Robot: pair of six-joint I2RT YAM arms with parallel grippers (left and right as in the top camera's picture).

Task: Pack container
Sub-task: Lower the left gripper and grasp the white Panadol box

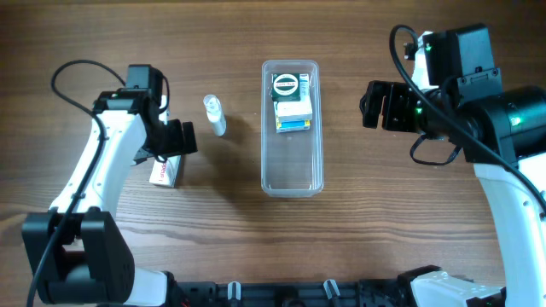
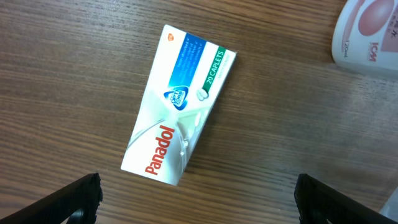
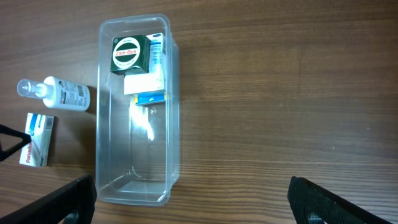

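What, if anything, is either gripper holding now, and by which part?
Nothing is held. The left gripper is open near the Panadol box, not touching it; the right gripper is open, apart from the container.

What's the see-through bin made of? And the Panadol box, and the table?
The container looks like clear, glossy plastic: you see the table through it, and light glints on its floor. The Panadol box looks like thin printed cardboard, with folded edges and a slight sheen. The table shows brown wood grain; it may be real wood or a printed laminate.
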